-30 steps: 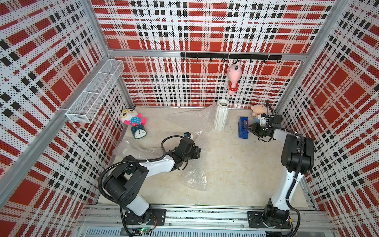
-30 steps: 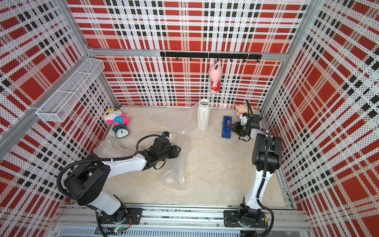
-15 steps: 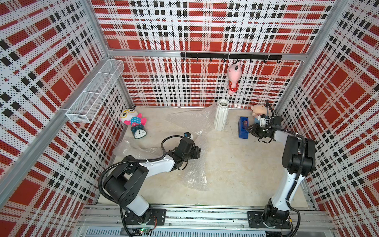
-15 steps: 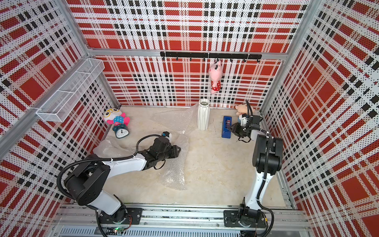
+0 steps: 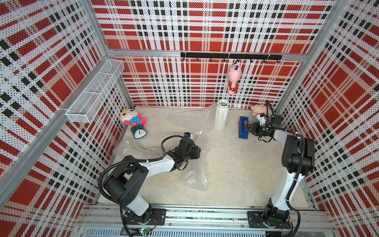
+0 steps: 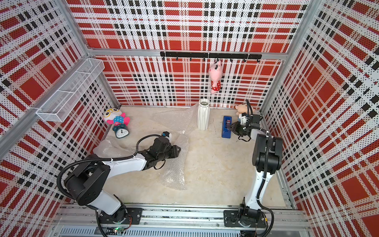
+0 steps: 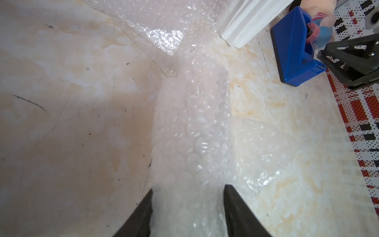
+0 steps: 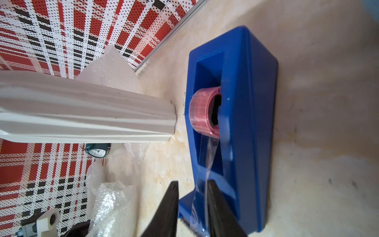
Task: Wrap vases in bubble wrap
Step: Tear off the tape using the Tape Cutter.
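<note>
Right now my left gripper (image 7: 188, 188) is half open around a roll of clear bubble wrap (image 7: 190, 127), one finger beside each flank. The roll runs out ahead of it over the beige stone-look table (image 7: 61, 102), toward the foot of the tall white ribbed ceramic vase (image 7: 244, 22). Something pale and cylindrical seems to lie inside the roll, but I cannot tell whether it is a vase.

My right gripper (image 8: 192, 182) sits at the cutter end of the blue plastic tape dispenser (image 8: 246, 102). Its jaws stand a little apart on either side of the strip of clear tape (image 8: 205, 156), not pinching it as far as I can see.

In both top views the tall vase stands upright at the back of the table, just beside the dispenser, with a loose sheet of bubble wrap (image 5: 195, 173) spread near the left arm.

I judge the wrap light, soft and springy, so it would unroll if released. I would squeeze it at mid-length, across the overlapped edge. The ceramic vase looks smooth, brittle and easy to tip, so I would take it around the body, not the rim.
</note>
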Robot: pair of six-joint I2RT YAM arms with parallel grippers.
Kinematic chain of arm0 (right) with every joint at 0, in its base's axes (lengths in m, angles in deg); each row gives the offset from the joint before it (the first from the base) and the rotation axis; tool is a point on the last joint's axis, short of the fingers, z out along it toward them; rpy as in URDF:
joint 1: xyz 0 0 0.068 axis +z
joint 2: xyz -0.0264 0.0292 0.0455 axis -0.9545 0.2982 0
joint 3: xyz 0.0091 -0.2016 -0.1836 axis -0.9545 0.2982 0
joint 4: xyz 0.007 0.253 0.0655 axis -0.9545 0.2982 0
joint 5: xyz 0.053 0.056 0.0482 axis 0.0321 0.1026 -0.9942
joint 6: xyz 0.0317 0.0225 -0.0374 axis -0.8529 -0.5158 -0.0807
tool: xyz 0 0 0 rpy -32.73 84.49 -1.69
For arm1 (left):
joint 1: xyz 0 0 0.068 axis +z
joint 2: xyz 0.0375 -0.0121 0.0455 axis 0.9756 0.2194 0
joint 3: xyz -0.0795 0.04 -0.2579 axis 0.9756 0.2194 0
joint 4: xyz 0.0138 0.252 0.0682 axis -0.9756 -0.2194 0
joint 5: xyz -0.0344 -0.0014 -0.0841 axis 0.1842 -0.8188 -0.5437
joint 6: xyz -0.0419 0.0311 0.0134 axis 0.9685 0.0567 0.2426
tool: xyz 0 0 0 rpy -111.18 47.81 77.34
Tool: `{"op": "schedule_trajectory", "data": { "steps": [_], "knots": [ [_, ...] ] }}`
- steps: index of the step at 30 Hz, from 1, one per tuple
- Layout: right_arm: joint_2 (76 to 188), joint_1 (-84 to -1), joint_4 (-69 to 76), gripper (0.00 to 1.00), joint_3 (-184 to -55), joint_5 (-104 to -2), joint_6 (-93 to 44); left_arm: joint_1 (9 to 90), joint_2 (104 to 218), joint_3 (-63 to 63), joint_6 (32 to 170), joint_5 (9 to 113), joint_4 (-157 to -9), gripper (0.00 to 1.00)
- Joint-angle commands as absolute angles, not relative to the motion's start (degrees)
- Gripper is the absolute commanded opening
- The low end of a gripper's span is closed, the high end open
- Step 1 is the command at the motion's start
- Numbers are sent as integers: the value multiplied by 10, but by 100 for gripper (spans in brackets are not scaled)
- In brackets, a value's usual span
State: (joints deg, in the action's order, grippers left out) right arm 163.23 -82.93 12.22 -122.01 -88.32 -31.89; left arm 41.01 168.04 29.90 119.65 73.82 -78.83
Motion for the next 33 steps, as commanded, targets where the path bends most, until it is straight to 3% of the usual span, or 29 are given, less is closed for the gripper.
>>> {"op": "schedule_trajectory", "data": {
  "steps": [1, 10, 25, 33],
  "knots": [
    [1650, -827, 110, 26, -1234, -899, -320, 407, 1689, 311, 1196, 725, -807, 51],
    [1657, -827, 108, 22, -1235, -895, -323, 407, 1687, 312, 1196, 727, -808, 51],
    [1620, -827, 67, 1, -1215, -915, -348, 406, 1691, 308, 1196, 730, -809, 51],
    [1561, -828, -14, 0, -1159, -926, -413, 406, 1691, 306, 1196, 732, -813, 51]
  ]
}}
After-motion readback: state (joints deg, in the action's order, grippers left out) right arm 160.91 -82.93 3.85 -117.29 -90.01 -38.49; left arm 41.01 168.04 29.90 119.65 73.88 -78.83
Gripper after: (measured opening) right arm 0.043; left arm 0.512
